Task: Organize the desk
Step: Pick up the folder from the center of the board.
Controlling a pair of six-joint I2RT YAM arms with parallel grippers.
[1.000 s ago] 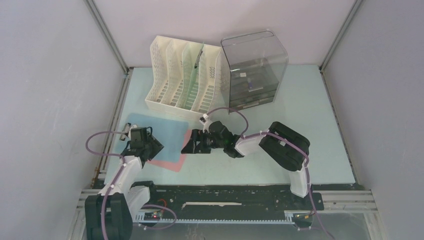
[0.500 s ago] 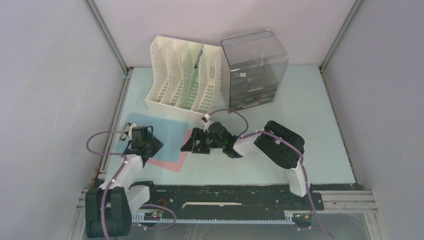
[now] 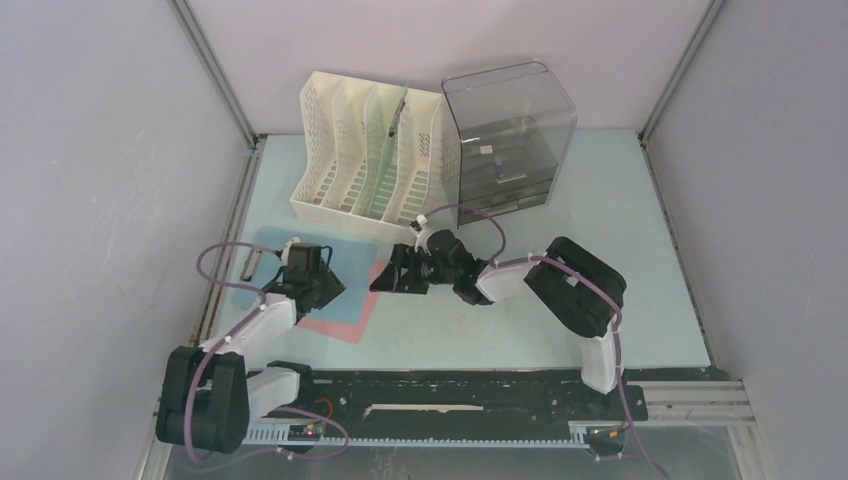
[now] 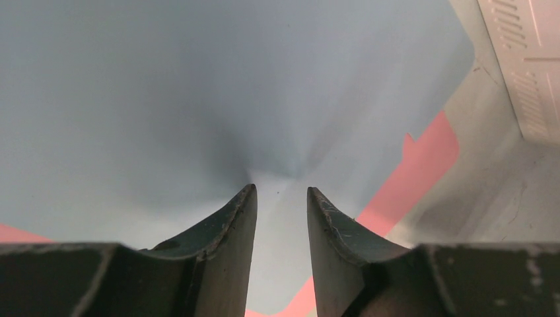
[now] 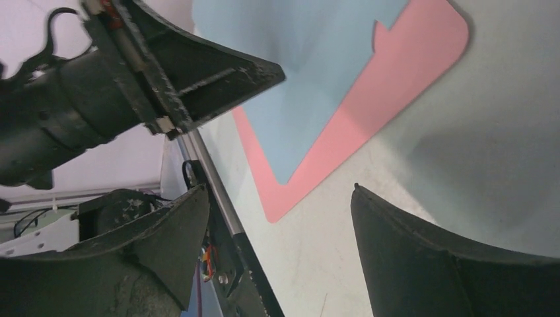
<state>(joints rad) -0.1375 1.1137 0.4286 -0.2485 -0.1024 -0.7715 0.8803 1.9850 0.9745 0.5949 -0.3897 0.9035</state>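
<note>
The mint-green tabletop (image 3: 620, 230) is stretching between aluminium rails and grey walls, with bare green surface showing along its right edge and across the near right corner. At the far edge, toward the far left corner, a white slotted file rack (image 3: 335, 150) is standing with a green clipboard (image 3: 385, 165) upright in one slot. Just beside it, at the middle of the far edge, a smoky clear drawer box (image 3: 510, 125) is sitting.

Near the left edge a blue sheet (image 3: 350, 258) is lying on a pink sheet (image 3: 372, 297), whose border is peeking out along the right and near sides.

The left claw (image 3: 325, 288) is pointing down at the blue sheet, its fingers standing a little apart with only the sheet showing through the narrow gap. The right claw (image 3: 390, 277) is hovering low at the pink sheet's right border, spread wide and gripping nothing. The two claws are facing each other closely over the sheets.
</note>
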